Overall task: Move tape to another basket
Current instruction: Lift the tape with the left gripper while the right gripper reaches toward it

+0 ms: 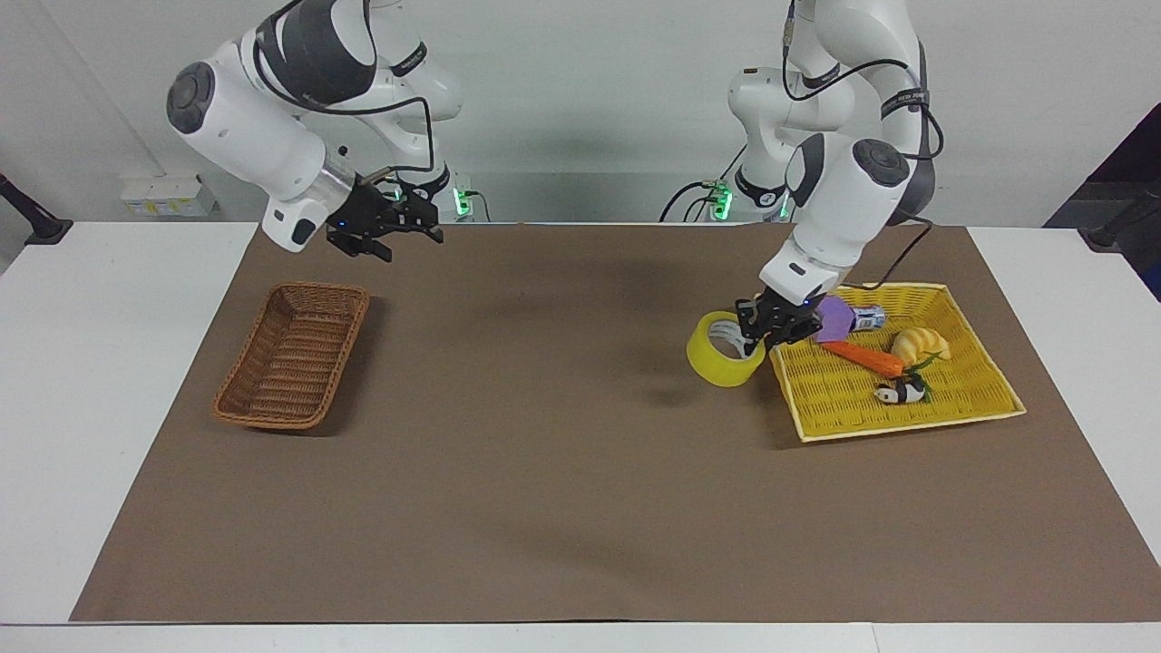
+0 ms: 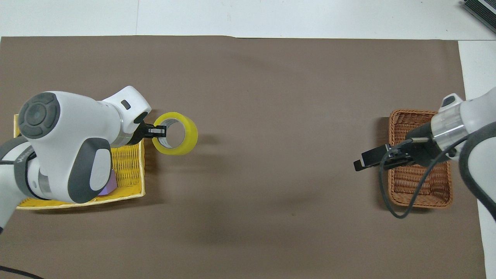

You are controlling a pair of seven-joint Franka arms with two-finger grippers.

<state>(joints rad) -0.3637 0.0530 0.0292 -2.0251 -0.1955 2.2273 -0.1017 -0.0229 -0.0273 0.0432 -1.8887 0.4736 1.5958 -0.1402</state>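
Observation:
The tape (image 1: 717, 367) (image 2: 192, 133), a wide yellow roll with a white core, hangs in the air over the brown mat just off the yellow tray's edge toward the table's middle. My left gripper (image 1: 757, 331) (image 2: 157, 131) is shut on the roll's wall, one finger inside the core. The brown wicker basket (image 1: 299, 354) (image 2: 420, 190) sits at the right arm's end of the table with nothing in it. My right gripper (image 1: 419, 227) (image 2: 360, 164) is open and holds nothing, raised over the basket's rim toward the table's middle.
The yellow tray (image 1: 853, 399) (image 2: 128, 170) at the left arm's end holds a carrot (image 1: 862, 356), a croissant (image 1: 921, 345), a purple block (image 1: 834, 319), a small can (image 1: 868, 317) and a black-and-white toy (image 1: 898, 393). Brown mat (image 1: 562, 435) lies between tray and basket.

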